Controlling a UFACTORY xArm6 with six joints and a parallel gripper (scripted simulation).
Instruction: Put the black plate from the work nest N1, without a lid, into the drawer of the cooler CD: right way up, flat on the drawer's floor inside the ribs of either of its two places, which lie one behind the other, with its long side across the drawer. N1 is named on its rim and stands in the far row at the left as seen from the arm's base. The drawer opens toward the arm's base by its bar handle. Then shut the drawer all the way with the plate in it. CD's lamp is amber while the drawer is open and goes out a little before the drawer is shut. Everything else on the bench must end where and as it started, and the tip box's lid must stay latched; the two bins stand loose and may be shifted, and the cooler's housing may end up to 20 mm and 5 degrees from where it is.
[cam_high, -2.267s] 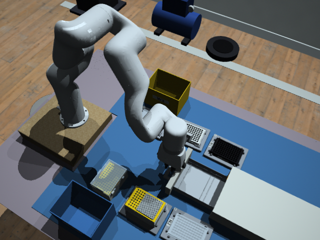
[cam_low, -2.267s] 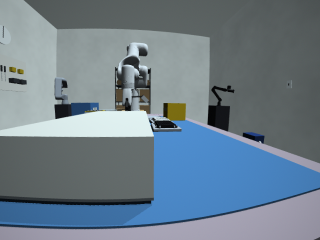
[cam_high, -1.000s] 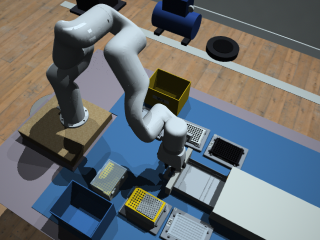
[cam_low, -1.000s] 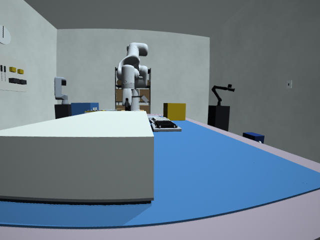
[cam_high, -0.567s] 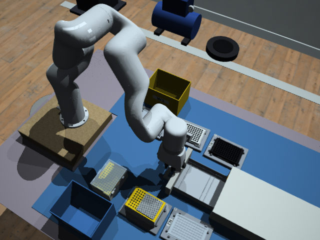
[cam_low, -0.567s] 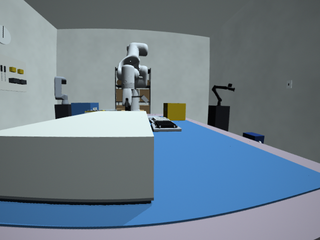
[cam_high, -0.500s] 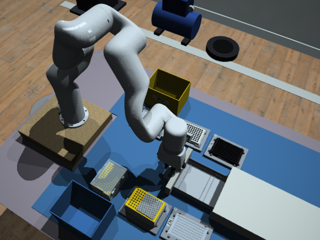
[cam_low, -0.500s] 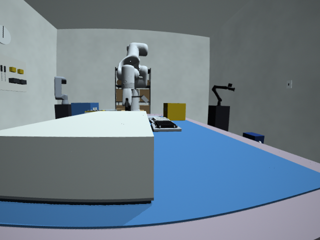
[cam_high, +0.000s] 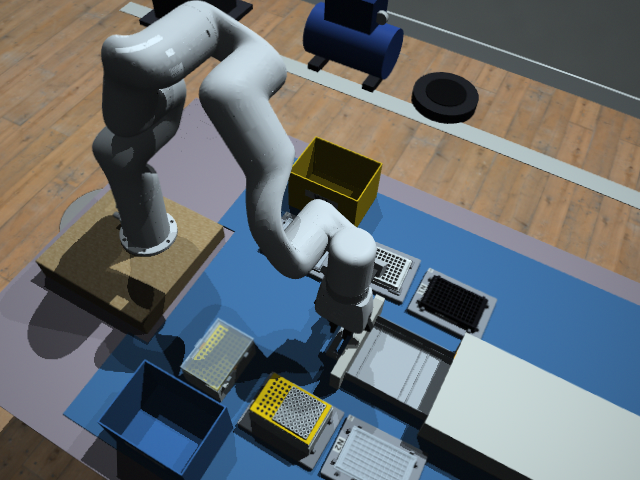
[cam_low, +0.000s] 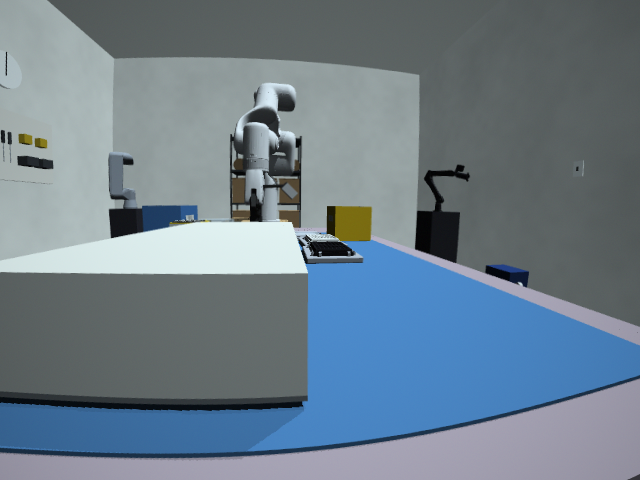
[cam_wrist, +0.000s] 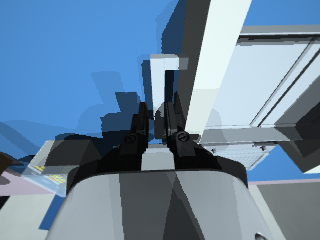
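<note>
The black plate (cam_high: 453, 303) (cam_low: 329, 249) lies flat, without a lid, in nest N1 (cam_high: 488, 313), beside the cooler. The drawer (cam_high: 392, 361) (cam_wrist: 265, 75) of the cooler CD (cam_high: 527, 408) (cam_low: 155, 330) stands open. Its floor shows ribs and no plate. My gripper (cam_high: 337, 345) (cam_low: 254, 207) (cam_wrist: 156, 111) points down just in front of the drawer's front panel (cam_wrist: 216, 55). Its fingers stand a little apart, on either side of the pale bar handle (cam_wrist: 157, 82) as seen from the wrist, and look not clamped on it. CD's lamp is not visible.
The tip box (cam_high: 219, 356) with its lid on and the blue bin (cam_high: 175, 439) stand toward the base. A yellow tip rack (cam_high: 294, 413) and nest N2's pale plate (cam_high: 379, 457) flank the drawer on one side. A white plate (cam_high: 398, 268) and the yellow bin (cam_high: 330, 198) (cam_low: 348, 223) are on the other.
</note>
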